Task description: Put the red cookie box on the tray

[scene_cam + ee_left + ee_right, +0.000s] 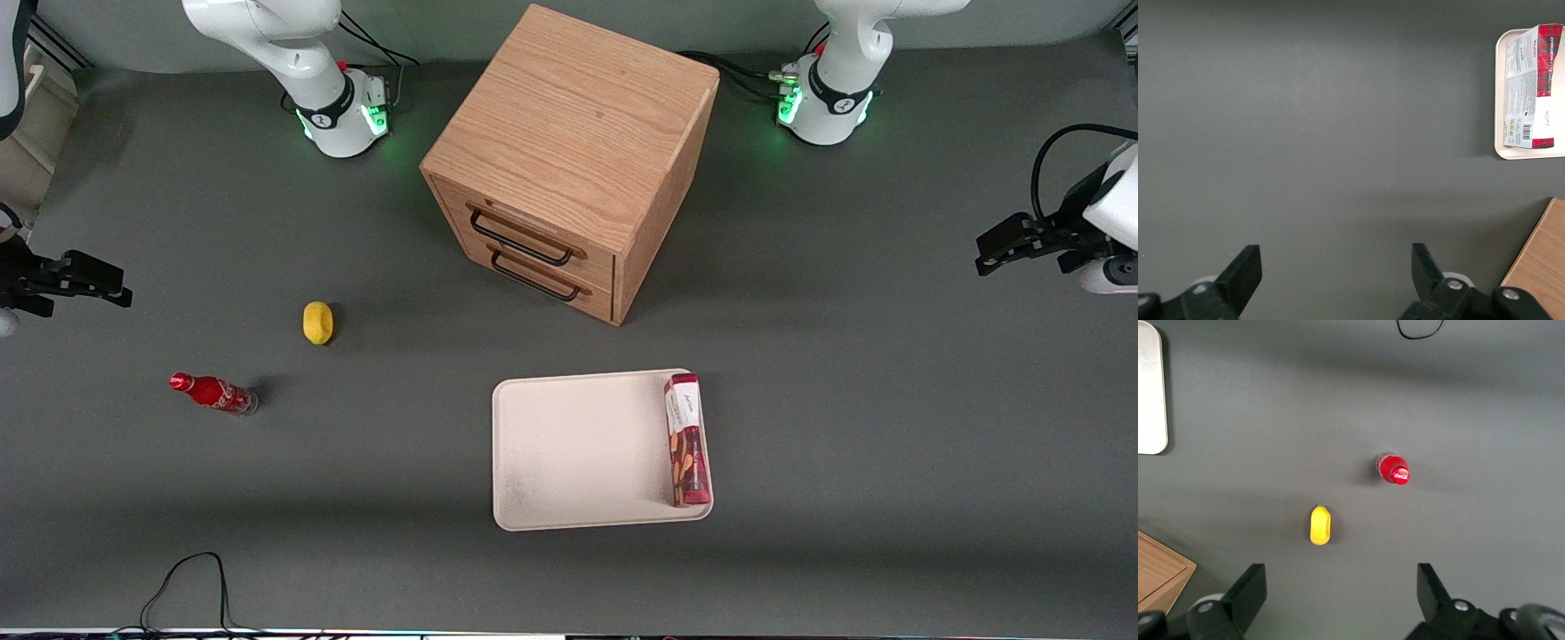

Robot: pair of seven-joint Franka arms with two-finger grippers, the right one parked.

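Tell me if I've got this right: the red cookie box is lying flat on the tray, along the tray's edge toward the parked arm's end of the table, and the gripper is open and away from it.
Not quite. The red cookie box lies on the tray along its edge toward the working arm's end, as the front view shows. The gripper is indeed open and away from it.

A dark grey table [889,427] filled the scene, with an oak two-drawer cabinet [569,160] standing on it and a black cable [191,578] nearest the front camera.
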